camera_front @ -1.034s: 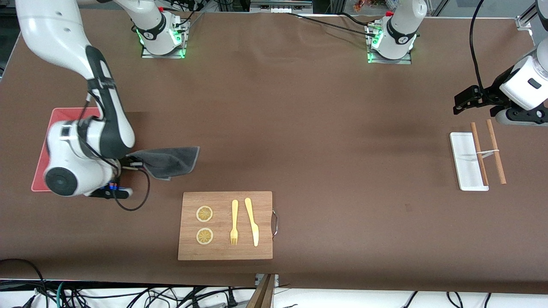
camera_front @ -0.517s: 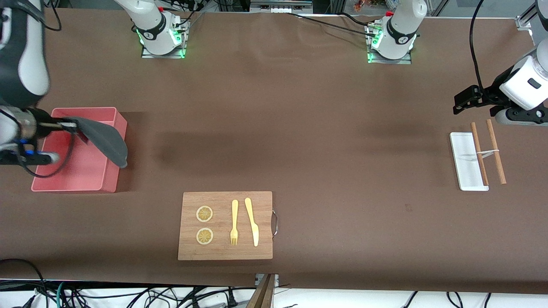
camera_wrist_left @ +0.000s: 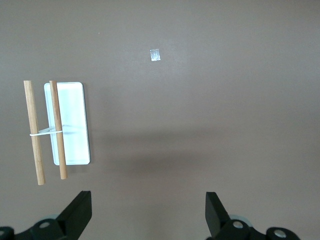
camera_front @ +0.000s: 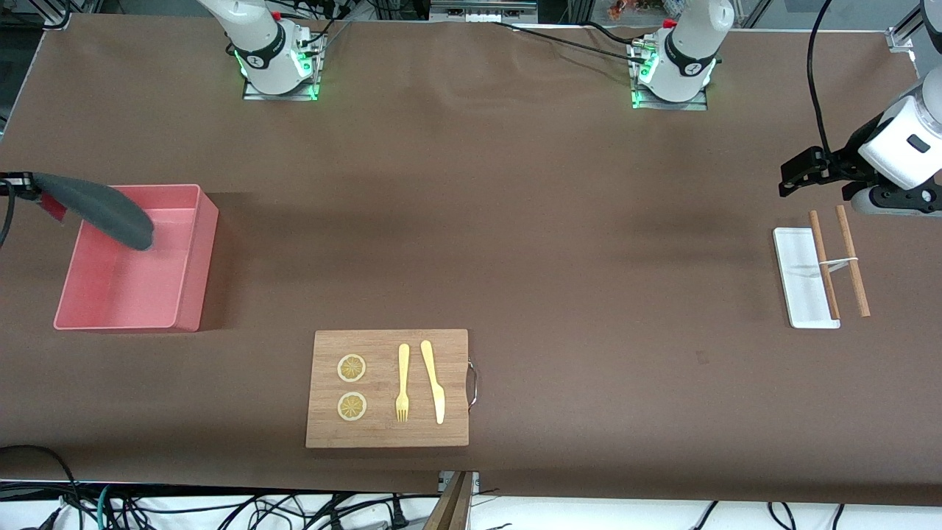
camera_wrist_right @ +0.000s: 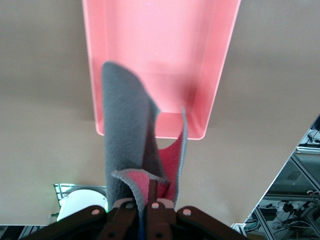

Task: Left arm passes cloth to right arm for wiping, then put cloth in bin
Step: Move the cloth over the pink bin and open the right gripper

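Note:
My right gripper is shut on the cloth, grey outside and pink inside. In the front view only the gripper tip shows at the picture's edge, and the cloth hangs from it over the pink bin, above the bin's end farther from the front camera. The bin lies under the cloth in the right wrist view. My left gripper is open and empty, held in the air near the white tray at the left arm's end of the table; it waits. Its fingertips stand wide apart.
A wooden cutting board with two lemon slices, a fork and a knife lies near the front edge. Two brown sticks tied with a band lie along one side of the white tray. A small white scrap lies on the table.
My right arm has swung from beside the bin toward the table's end, almost out of the front view, carrying the cloth over the bin. The left arm has not moved.

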`<control>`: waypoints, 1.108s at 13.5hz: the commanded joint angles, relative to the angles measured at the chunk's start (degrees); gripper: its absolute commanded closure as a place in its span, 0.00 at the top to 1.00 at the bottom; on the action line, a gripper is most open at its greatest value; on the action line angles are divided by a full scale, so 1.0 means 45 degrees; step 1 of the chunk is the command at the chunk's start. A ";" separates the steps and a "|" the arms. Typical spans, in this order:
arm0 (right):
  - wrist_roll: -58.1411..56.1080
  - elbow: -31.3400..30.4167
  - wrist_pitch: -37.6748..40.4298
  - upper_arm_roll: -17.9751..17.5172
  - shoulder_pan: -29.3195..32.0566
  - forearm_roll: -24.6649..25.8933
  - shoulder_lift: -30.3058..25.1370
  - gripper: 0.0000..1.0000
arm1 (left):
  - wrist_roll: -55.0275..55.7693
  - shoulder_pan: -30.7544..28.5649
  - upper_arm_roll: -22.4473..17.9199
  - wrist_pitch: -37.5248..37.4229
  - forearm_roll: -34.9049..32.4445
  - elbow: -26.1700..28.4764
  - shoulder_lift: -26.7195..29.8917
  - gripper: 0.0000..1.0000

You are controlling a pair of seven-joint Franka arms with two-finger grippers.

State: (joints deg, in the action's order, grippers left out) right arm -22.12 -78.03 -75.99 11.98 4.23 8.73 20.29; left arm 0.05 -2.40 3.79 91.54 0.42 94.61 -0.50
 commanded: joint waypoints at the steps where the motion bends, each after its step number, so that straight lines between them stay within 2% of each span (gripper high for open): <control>1: -0.0182 -0.1074 -0.0981 0.0032 0.0153 0.0285 0.0079 0.00 | -0.0032 -0.0052 0.0038 -0.0148 0.0200 -0.0048 0.0072 1.00; 7: 0.0169 -0.2794 -0.3207 0.0111 0.0232 0.0052 0.0918 0.00 | -0.0032 -0.0052 0.0057 -0.0148 0.0200 -0.0048 0.0072 1.00; 10: 0.0248 -0.3634 -0.4691 0.0131 0.0271 -0.0572 0.1426 0.00 | -0.0032 -0.0052 0.0057 -0.0148 0.0200 -0.0048 0.0072 1.00; 15: 0.0248 -0.3714 -0.6488 0.0111 0.0291 -0.1257 0.2753 0.00 | -0.0032 -0.0052 0.0077 -0.0148 0.0200 -0.0048 0.0072 1.00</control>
State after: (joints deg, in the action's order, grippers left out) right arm -21.43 -94.51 -102.19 12.64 5.17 4.12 31.17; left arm 0.05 -2.40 3.92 91.54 0.42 94.61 -0.50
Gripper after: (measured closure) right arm 0.982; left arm 0.000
